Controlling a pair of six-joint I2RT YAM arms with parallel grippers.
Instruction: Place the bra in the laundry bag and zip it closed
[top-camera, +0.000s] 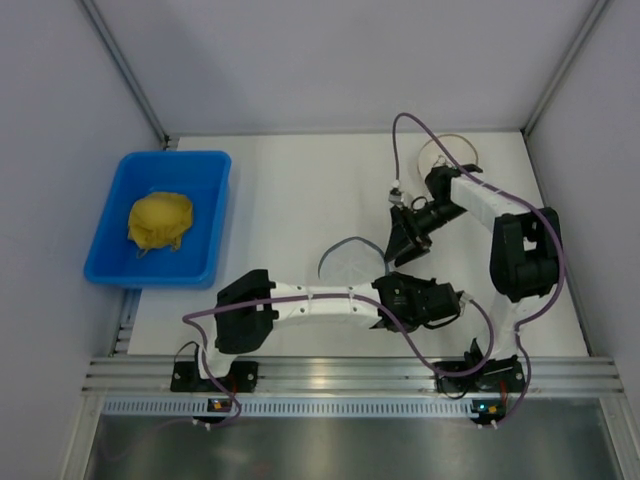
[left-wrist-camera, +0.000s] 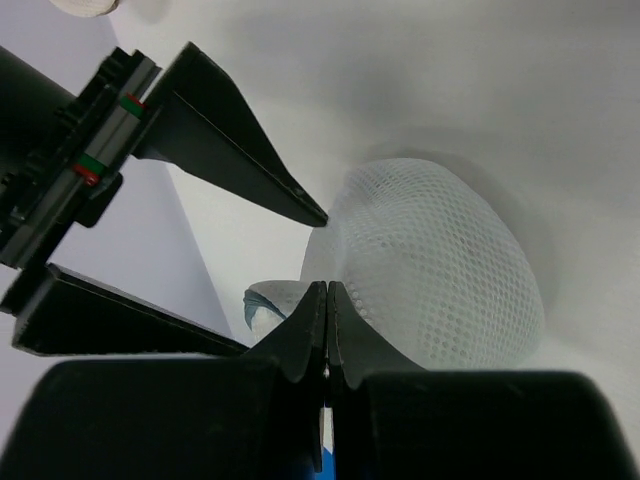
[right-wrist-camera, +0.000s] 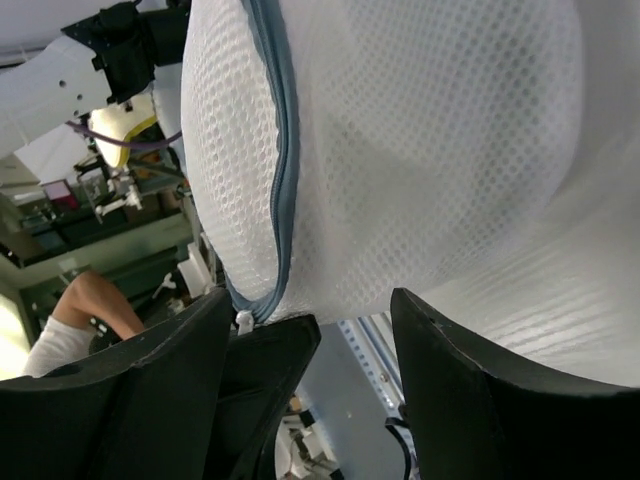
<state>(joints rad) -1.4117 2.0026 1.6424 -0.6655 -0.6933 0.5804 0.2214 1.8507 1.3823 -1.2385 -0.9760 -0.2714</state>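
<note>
The laundry bag (top-camera: 350, 262), a round white mesh pouch, stands raised on edge beside the two grippers. Its grey-blue zipper (right-wrist-camera: 285, 150) runs down the mesh (right-wrist-camera: 430, 150) to a small white pull. My left gripper (left-wrist-camera: 327, 300) is shut, its tips pinching the bag's rim (left-wrist-camera: 430, 270) by the zipper's end; in the top view it (top-camera: 388, 285) sits at the bag's right. My right gripper (right-wrist-camera: 310, 295) is open, its fingers apart on either side of the bag's lower edge, holding nothing. It (top-camera: 405, 240) hangs at the bag's right too. The bra is hidden.
A blue bin (top-camera: 205, 255) at the left holds a yellow cloth lump (top-camera: 160, 220). A white disc with a tan rim (top-camera: 445, 155) lies at the back right, partly behind the right arm. The metal rail (top-camera: 340, 375) runs along the near edge.
</note>
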